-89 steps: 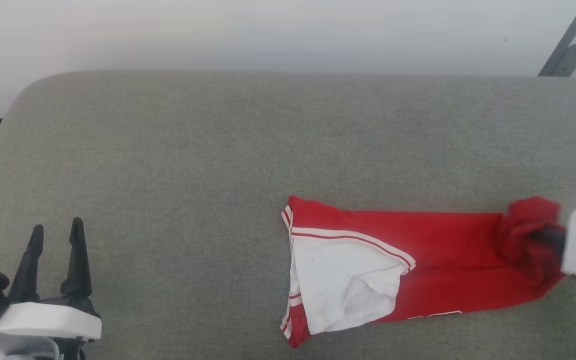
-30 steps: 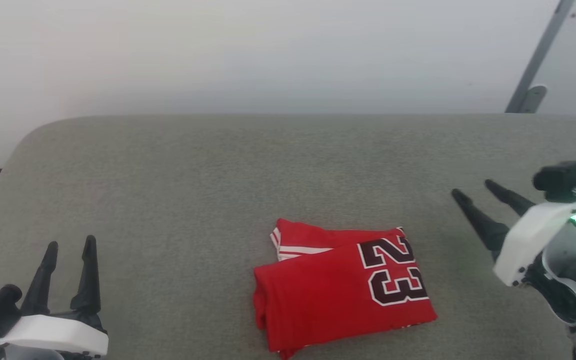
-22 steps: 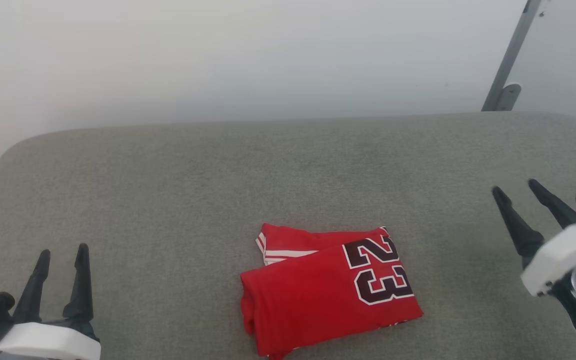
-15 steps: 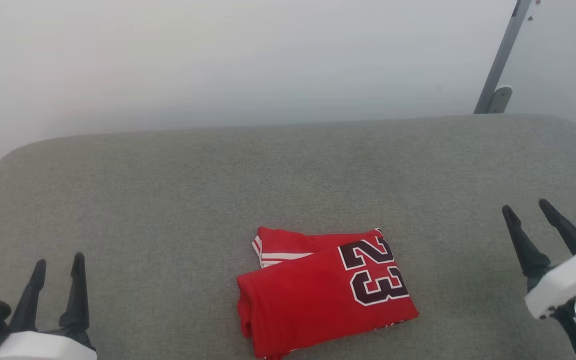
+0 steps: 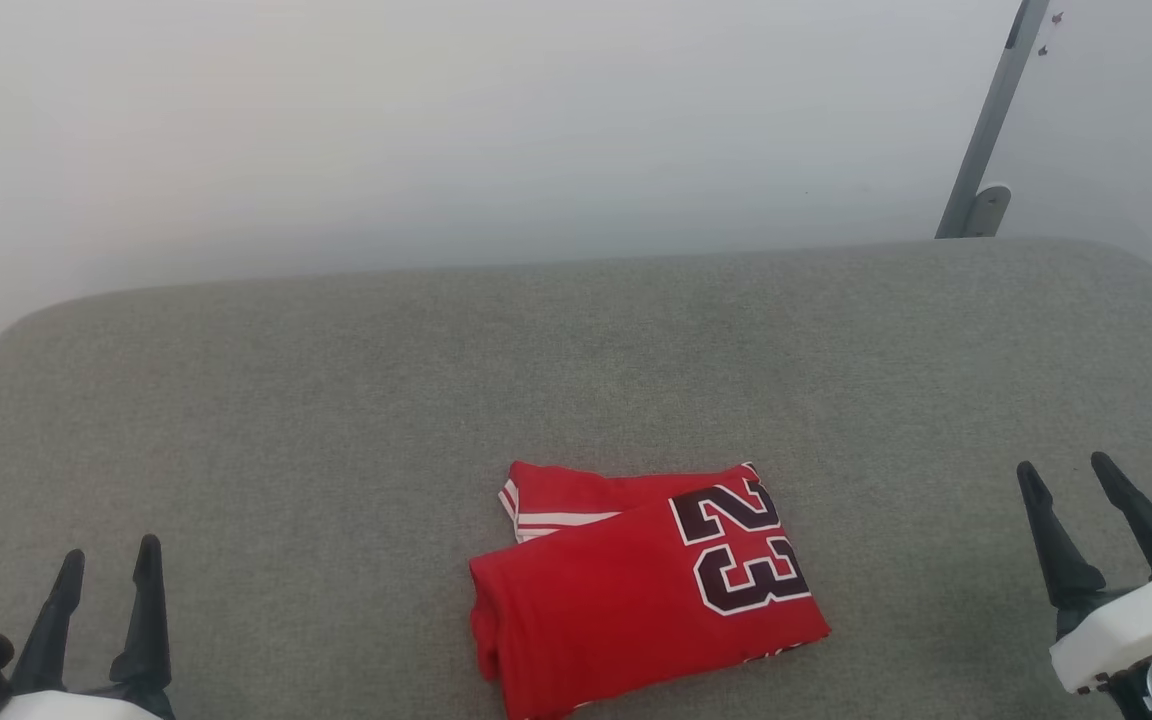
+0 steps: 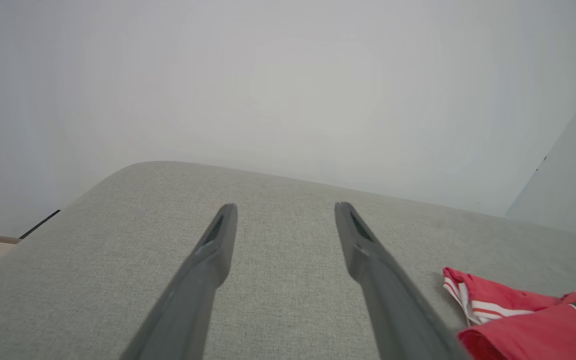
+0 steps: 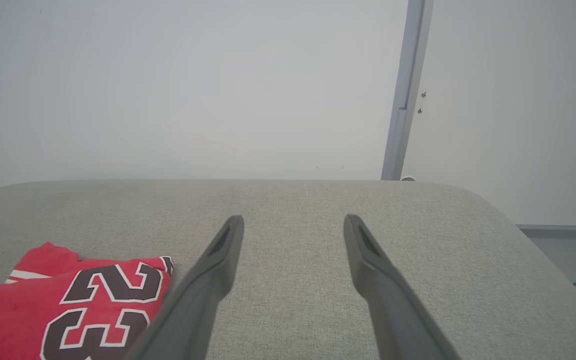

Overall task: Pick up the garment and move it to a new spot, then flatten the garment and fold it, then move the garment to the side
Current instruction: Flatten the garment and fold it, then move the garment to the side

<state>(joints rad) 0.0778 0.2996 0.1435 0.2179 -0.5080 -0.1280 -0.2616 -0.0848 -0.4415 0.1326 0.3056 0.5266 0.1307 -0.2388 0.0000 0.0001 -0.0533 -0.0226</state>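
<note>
Grey woven cloth covers the surface (image 5: 336, 400), which has rounded corners. Nearest to the camera, well to the left of the garment (image 5: 636, 600), the left end effector (image 5: 111, 547) hovers with its two dark fingers spread wide and nothing between them. Well to the right of the garment, the right end effector (image 5: 1063, 463) is also wide open, and it holds and touches nothing. The garment lies between them on the near half of the surface. It is folded into a compact red packet with the black number 23 on top and a bit of striped trim showing at its far left corner. Three seconds ago it lay stretched out long with a white sleeve on top, and the right end effector was in the red cloth at its right end. Beyond the garment is the bare far part of the surface, then a pale wall (image 5: 436, 130) and a grey metal post (image 5: 986, 130) to the far right.
</note>
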